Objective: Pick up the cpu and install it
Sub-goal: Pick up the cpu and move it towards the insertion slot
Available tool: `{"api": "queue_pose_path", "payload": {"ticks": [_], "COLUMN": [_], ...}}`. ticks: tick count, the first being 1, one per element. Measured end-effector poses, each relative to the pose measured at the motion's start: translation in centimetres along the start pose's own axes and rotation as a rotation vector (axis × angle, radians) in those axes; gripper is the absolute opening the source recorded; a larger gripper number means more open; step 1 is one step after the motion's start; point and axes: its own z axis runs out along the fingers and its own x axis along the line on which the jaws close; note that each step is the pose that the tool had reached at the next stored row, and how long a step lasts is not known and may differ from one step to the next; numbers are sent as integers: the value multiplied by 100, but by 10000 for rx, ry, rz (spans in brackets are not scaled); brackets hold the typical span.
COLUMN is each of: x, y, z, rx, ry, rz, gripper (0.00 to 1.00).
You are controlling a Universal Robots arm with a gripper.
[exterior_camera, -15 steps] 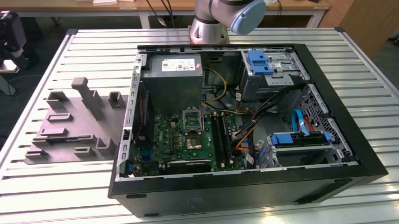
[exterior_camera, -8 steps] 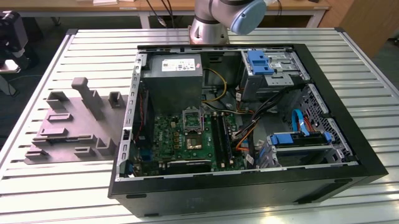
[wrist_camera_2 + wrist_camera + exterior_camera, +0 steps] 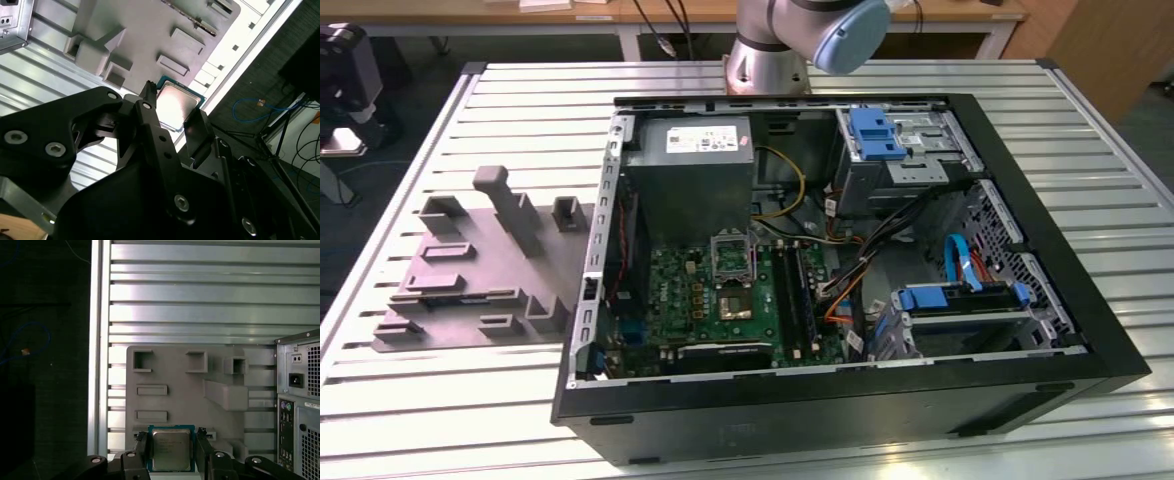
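Black fingers (image 3: pixel 202 450) clamp the thin square silvery-topped cpu (image 3: pixel 171 450) by its edges above the grey fixture (image 3: pixel 175 371).

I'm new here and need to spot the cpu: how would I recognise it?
In the first wrist view, find the grey fixture plate on the slatted table. In front of it, the black gripper holds the cpu: the one flat silvery square, teal-edged.
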Motion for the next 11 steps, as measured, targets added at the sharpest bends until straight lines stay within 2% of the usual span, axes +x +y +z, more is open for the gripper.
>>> {"api": "queue_pose_path", "payload": {"ticks": [11], "x": [-24], "y": [0], "z": [0], "rx": [1], "ry": [0], "rz": [0], "gripper": [47]}}
